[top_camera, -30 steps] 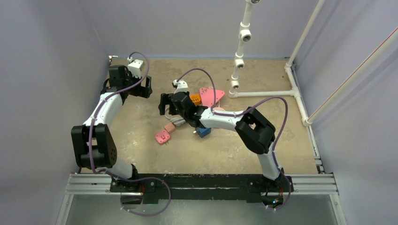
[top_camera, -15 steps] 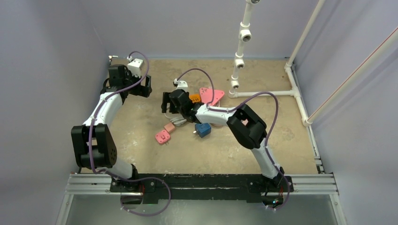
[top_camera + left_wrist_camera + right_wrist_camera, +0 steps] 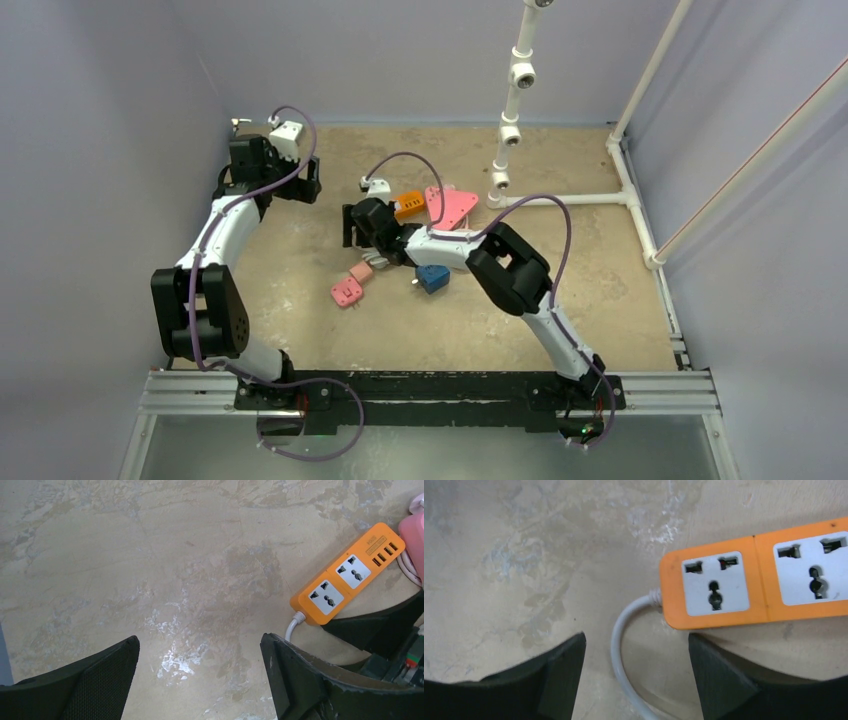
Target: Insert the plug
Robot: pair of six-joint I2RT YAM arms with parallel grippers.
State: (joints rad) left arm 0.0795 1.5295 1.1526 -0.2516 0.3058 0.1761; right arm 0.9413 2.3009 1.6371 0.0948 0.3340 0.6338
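Fingers (image 3: 556, 675) of the right gripper (image 3: 636, 645) apart and empty, straddling the white cord (image 3: 616, 640) at the 8 o'clock end of the orange power strip (image 3: 754, 585), probably to steady it, left gripper (image 3: 199, 645) open wider at 9, blue plug (image 3: 433, 277) loose at 6, pink plug (image 3: 347, 292) at 7.

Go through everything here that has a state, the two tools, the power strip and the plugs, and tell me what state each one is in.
Left tool: open, empty.
Right tool: open, white cable in the gap, not gripped.
Orange plastic power strip: lying face up, both sockets empty.
Blue plastic plug: lying loose, unplugged.
Pink plastic plug: lying loose, unplugged.
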